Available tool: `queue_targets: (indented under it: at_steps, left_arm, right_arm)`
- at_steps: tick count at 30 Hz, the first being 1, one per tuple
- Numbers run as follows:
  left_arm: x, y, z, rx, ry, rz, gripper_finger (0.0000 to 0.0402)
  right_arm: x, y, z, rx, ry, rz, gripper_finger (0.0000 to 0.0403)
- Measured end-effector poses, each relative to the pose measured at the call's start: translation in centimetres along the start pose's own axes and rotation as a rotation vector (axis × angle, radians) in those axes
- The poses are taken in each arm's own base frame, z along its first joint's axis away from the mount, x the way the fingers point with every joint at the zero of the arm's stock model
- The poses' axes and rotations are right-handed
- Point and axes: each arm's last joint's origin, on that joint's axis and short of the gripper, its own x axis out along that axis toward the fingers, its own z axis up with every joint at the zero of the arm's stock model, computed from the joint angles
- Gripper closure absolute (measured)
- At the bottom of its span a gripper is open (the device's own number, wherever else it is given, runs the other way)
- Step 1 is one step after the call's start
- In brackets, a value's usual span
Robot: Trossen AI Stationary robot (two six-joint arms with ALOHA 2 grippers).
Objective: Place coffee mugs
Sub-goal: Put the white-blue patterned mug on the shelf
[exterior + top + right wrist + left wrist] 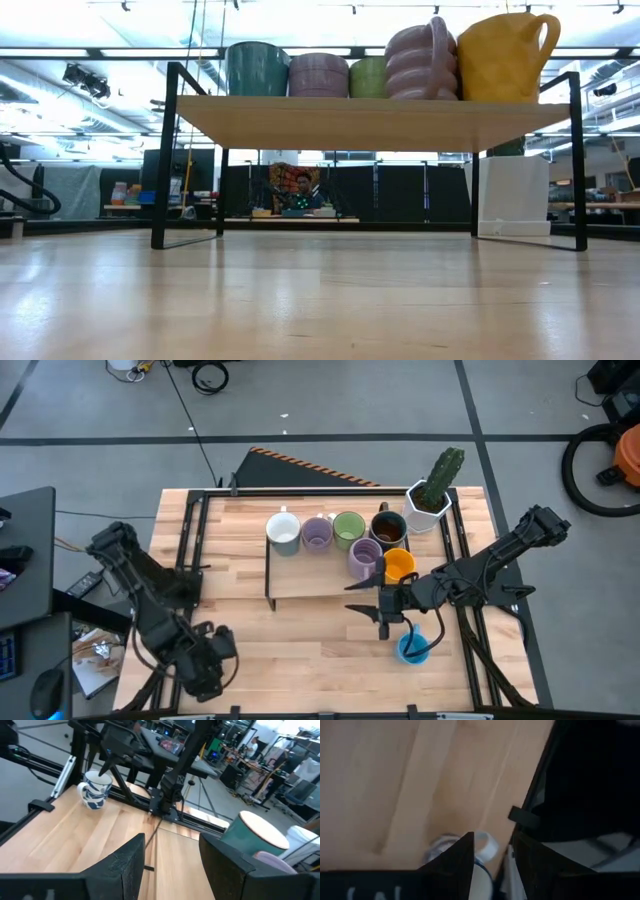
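Six mugs stand on the raised wooden shelf point(300, 578): teal with a white inside point(283, 531), lilac point(317, 534), green point(348, 528), dark brown point(388, 526), a second lilac point(365, 557) and orange point(398, 565). A blue mug point(412, 649) sits on the table under my right arm. A white mug with blue markings point(95, 790) stands upright at the table's near left corner. My left gripper point(492, 840) points down over it, only partly open, the mug showing between its fingers. My right gripper point(172, 842) hovers open in front of the shelf, beside the orange mug, with nothing between its fingers.
A white faceted pot with a green cactus point(432, 495) stands at the far right, next to the shelf. Black rails point(190, 540) run along the table's left and right sides. Bare wood lies in front of the shelf point(300, 650). A person sits far behind the table point(303, 190).
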Motion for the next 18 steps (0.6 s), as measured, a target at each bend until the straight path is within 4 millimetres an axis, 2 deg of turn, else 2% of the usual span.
queue_targets:
  at_steps: [9,14,18]
  left_arm:
    - [-0.1,-1.0,-1.9,-0.404,0.033,-0.046,0.0260]
    - [0.9,-1.4,-1.8,-0.664,0.024,-0.021,0.0260]
    - [2.0,-2.3,-1.7,-0.732,0.037,-0.049,0.0260]
  right_arm:
    - [0.1,-0.1,-0.2,-0.022,0.011,0.025,0.0210]
    - [0.5,-0.8,-0.5,-0.028,0.030,0.003,0.0210]
    - [0.7,-1.1,-1.0,-0.032,0.065,-0.005,0.0210]
